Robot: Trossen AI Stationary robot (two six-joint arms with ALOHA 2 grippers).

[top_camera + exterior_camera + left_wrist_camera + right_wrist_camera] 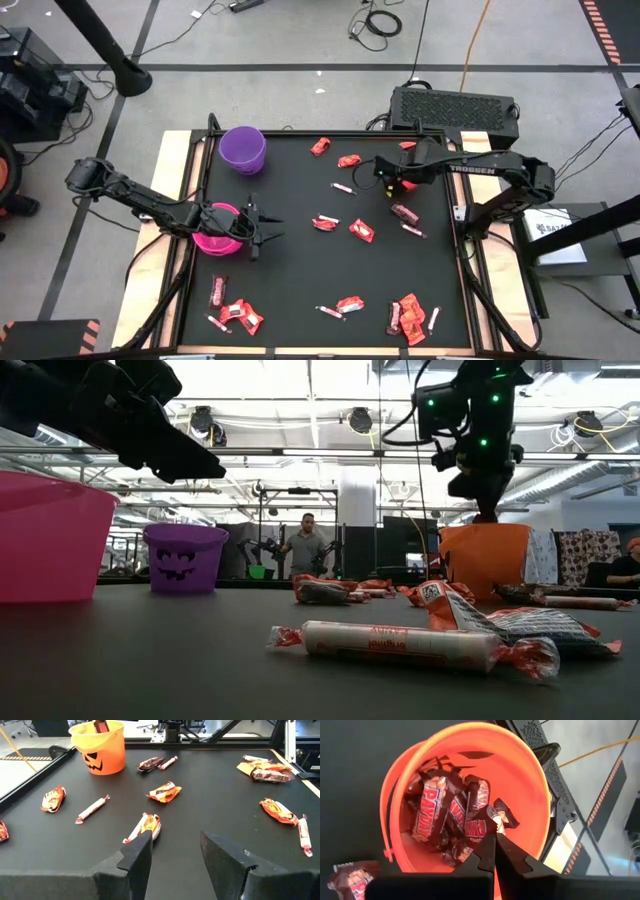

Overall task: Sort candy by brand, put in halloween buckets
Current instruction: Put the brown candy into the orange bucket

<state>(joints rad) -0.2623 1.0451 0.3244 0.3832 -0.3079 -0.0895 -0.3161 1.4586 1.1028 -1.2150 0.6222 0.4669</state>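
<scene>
Above the orange bucket [470,795] hangs the right hand [495,836], its fingers pressed together and pinching one end of a dark brown-red bar [501,816] that dangles just inside the rim. Down in that bucket lies a heap of like bars [427,810] with red and white wrappers. One more wrapped piece [350,879] rests on the black desk [300,270] just outside the bucket's wall.

Across the desk from the orange bucket, the left hand [262,229] hovers beside the magenta-pink bucket [216,240], fingers standing apart with nothing between them. The purple bucket [243,148] stands at the desk's far corner on that same side, well apart from the orange one.

Between the orange bucket and the left hand, loose candy is scattered: shiny orange-red packets [164,792], a thin pinkish-white stick [93,808], and another packet [148,825] just in front of the left fingers [137,855]. More sweets [408,317] cluster along the desk's near edge, far from the orange bucket. Beyond the desk, a person [305,547] stands in the room.
</scene>
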